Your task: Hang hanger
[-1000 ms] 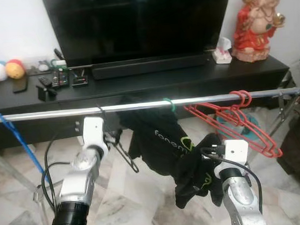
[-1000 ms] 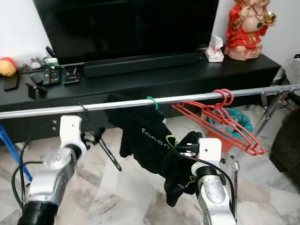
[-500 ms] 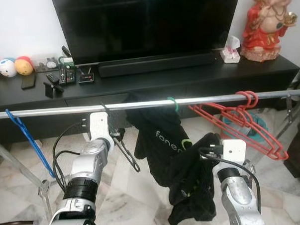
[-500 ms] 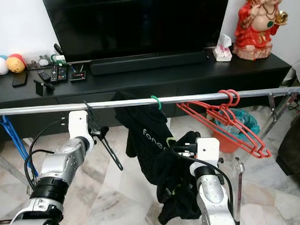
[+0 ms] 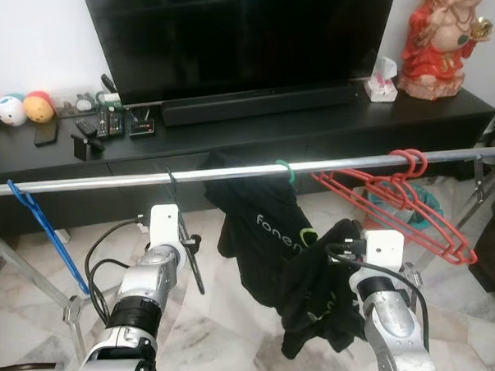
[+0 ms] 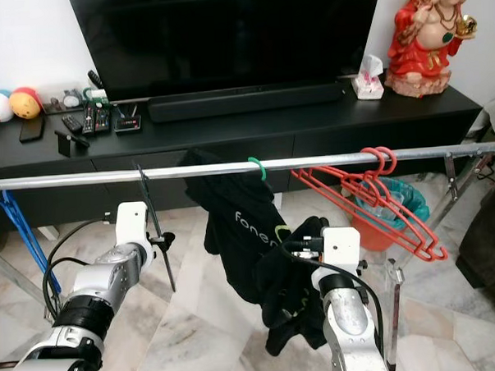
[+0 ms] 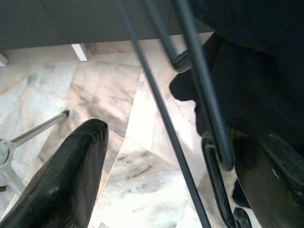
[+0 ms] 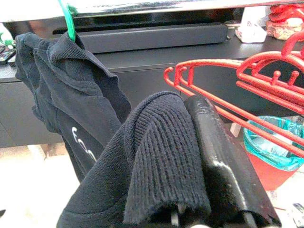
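My left gripper (image 7: 161, 156) has its jaws apart around the black hanger (image 5: 187, 254), which hangs hooked on the rail (image 5: 108, 182) directly above, long axis near vertical, while my right gripper (image 8: 209, 190) stays clamped on the dark garment (image 5: 318, 289).

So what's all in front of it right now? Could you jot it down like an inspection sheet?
Surface: steel rail across the view, marble floor below.
Job's things: black hanger hooked on the rail; black shirt on a green hanger.
Clutter: red hangers, blue hanger.
Grippers: left gripper open around the black hanger; right gripper shut on black garment.
Cables: black leads along both wrists.
Surroundings: TV, red figurine.
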{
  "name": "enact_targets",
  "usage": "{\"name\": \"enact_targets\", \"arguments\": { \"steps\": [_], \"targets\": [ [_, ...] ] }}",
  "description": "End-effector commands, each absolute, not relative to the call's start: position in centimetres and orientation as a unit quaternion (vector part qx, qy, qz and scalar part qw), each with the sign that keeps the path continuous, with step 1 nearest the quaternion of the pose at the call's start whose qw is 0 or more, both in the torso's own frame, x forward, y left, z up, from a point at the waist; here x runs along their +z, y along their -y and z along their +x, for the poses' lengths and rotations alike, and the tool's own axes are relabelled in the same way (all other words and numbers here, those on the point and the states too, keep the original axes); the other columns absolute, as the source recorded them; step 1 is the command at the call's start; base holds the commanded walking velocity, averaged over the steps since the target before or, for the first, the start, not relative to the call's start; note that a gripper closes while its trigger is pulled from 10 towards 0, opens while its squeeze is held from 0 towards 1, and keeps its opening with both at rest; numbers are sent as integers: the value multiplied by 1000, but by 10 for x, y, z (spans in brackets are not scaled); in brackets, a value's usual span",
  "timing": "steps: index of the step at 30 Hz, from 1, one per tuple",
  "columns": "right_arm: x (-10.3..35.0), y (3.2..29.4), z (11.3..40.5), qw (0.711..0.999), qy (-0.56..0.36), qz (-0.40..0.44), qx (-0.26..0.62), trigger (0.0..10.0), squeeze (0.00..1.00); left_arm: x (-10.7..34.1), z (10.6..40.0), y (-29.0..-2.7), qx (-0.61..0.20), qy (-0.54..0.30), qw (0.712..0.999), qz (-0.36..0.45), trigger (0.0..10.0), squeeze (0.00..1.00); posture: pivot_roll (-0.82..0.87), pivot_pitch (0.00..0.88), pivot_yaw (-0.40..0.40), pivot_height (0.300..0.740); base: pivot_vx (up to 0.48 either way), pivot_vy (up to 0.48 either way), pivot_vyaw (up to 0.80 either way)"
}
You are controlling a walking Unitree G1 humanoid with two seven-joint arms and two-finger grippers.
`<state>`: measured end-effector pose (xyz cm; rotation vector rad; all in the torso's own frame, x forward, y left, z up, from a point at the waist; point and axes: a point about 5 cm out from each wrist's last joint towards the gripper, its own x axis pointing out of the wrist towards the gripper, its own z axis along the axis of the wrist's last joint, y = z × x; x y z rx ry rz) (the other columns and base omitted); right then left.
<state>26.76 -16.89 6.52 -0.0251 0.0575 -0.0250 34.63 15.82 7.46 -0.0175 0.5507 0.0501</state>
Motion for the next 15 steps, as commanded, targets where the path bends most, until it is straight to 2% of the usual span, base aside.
{"name": "enact_targets", "arguments": {
  "steps": [1,8,13,14,15],
  "targets": [
    [72,166,272,1000,-13,-15,-6,10000,0,84,351,-163,31,-248,968,-10,10000,0,54,0,23,740,0,0,0],
    [72,163,272,1000,-13,-13,-3,10000,0,97,357,-160,5,-193,980,-56,10000,0,51,0,27,740,0,0,0],
    [72,164,271,1000,-13,-14,-5,10000,0,91,356,-160,-3,-203,978,-48,10000,0,43,0,31,740,0,0,0],
    [72,165,271,1000,-12,-14,-6,10000,0,89,355,-161,-3,-204,978,-48,9412,0,42,0,33,740,0,0,0],
    [72,164,271,1000,-12,-14,-6,10000,0,87,355,-161,-2,-205,978,-47,6824,0,42,0,33,740,0,0,0]
  ]
}}
